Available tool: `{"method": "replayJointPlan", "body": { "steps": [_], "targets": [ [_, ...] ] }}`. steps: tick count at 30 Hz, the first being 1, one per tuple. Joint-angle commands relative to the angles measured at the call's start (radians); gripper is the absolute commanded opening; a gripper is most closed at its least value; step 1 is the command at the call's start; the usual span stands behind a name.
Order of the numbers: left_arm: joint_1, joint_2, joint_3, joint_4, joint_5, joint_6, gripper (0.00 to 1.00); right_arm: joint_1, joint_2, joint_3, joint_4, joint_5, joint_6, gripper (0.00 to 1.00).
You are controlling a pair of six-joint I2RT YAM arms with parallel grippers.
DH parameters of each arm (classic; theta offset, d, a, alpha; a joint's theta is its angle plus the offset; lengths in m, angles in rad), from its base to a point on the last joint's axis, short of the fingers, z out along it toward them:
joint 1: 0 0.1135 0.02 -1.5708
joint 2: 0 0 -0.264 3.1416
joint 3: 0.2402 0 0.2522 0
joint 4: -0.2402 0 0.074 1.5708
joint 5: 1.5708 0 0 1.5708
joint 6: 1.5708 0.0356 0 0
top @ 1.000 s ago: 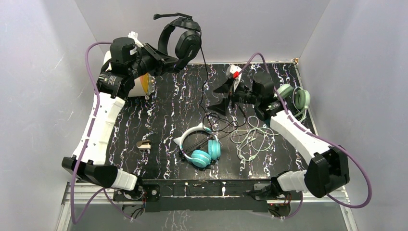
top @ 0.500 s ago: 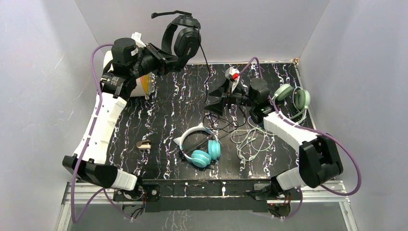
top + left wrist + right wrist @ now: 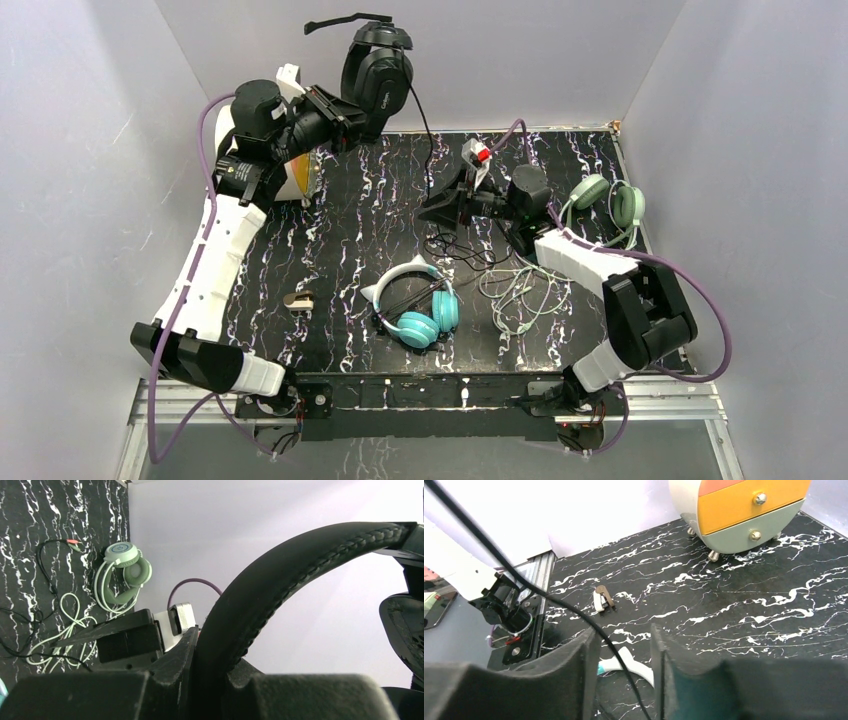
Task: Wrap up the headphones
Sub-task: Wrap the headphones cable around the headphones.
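My left gripper [image 3: 335, 108] is shut on the headband [image 3: 280, 580] of the black headphones [image 3: 378, 80], held high over the table's back left. Their black cable [image 3: 430, 150] hangs down to a loose tangle on the table. My right gripper [image 3: 437, 210] sits mid-table around that cable [image 3: 574, 605]. Its jaws stand partly apart, with the cable running through the gap and untouched by either pad. The teal headphones [image 3: 420, 310] with the white cat-ear band [image 3: 634, 662] lie front centre. At the right edge lie the sage-green headphones [image 3: 610, 200], their light cable [image 3: 520, 285] looped beside them.
A small round cabinet [image 3: 734, 510] with orange and grey-green drawers stands at the back left, behind my left arm. A small brown-and-white clip [image 3: 298, 300] lies front left. Grey walls close in the table on three sides.
My right gripper has moved left to the black cable and its jaws have narrowed around it. My left arm has lifted the black headphones slightly higher and to the left.
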Motion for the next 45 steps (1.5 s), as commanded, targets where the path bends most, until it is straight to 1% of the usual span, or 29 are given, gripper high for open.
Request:
{"method": "replayJointPlan", "body": {
  "steps": [1, 2, 4, 5, 6, 8, 9, 12, 14, 17, 18, 21, 23, 27, 30, 34, 40, 43, 45],
  "targets": [
    [0.006, -0.043, 0.005, 0.132, 0.082, -0.058, 0.0, 0.002, 0.003, 0.015, 0.131, 0.04, 0.074, 0.38],
    [0.006, -0.045, 0.005, 0.137, 0.084, -0.053, 0.0, 0.0, -0.009, 0.013, 0.108, 0.078, 0.078, 0.26],
    [0.006, -0.06, -0.015, 0.169, 0.079, -0.037, 0.0, -0.02, -0.054, -0.002, 0.034, 0.178, 0.065, 0.11],
    [0.006, -0.071, -0.03, 0.198, 0.077, -0.029, 0.0, -0.038, -0.085, -0.02, 0.006, 0.226, 0.061, 0.06],
    [0.006, -0.081, -0.05, 0.236, 0.081, -0.019, 0.0, -0.058, -0.122, -0.04, -0.023, 0.277, 0.061, 0.03],
    [0.006, -0.1, -0.09, 0.311, 0.092, 0.026, 0.0, -0.109, -0.181, -0.062, -0.105, 0.352, 0.051, 0.0],
    [0.007, -0.108, -0.103, 0.352, 0.104, 0.064, 0.0, -0.134, -0.197, -0.048, -0.167, 0.352, 0.033, 0.0],
    [0.006, -0.142, -0.141, 0.461, 0.173, 0.226, 0.0, -0.215, -0.191, 0.054, -0.386, 0.289, -0.035, 0.0],
    [0.007, -0.164, -0.161, 0.488, 0.252, 0.343, 0.0, -0.258, -0.144, 0.145, -0.545, 0.227, -0.089, 0.0],
    [-0.004, -0.187, -0.192, 0.495, 0.427, 0.463, 0.0, -0.282, -0.07, 0.293, -0.763, 0.174, -0.172, 0.0],
    [-0.018, -0.212, -0.213, 0.491, 0.453, 0.502, 0.0, -0.283, -0.05, 0.343, -0.833, 0.176, -0.196, 0.0],
    [-0.051, -0.284, -0.279, 0.409, 0.482, 0.655, 0.0, -0.283, 0.0, 0.449, -0.966, 0.201, -0.213, 0.0],
    [-0.068, -0.305, -0.288, 0.308, 0.485, 0.76, 0.0, -0.282, 0.018, 0.497, -0.998, 0.205, -0.207, 0.0],
    [-0.101, -0.301, -0.257, 0.053, 0.388, 0.912, 0.0, -0.281, 0.043, 0.581, -1.02, 0.154, -0.184, 0.0],
    [-0.157, -0.286, -0.245, -0.038, 0.258, 0.995, 0.0, -0.277, 0.065, 0.658, -1.05, 0.114, -0.174, 0.0],
    [-0.23, -0.262, -0.247, -0.096, 0.075, 1.066, 0.0, -0.274, 0.096, 0.793, -1.134, 0.108, -0.189, 0.0],
    [-0.308, -0.224, -0.259, -0.148, -0.211, 1.134, 0.0, -0.273, 0.19, 1.07, -1.315, 0.116, -0.211, 0.0],
    [-0.347, -0.233, -0.284, -0.15, -0.403, 1.166, 0.0, -0.27, 0.219, 1.169, -1.383, 0.115, -0.204, 0.0],
    [-0.372, -0.239, -0.302, -0.15, -0.563, 1.18, 0.0, -0.265, 0.228, 1.217, -1.416, 0.105, -0.197, 0.0]
  ]
}}
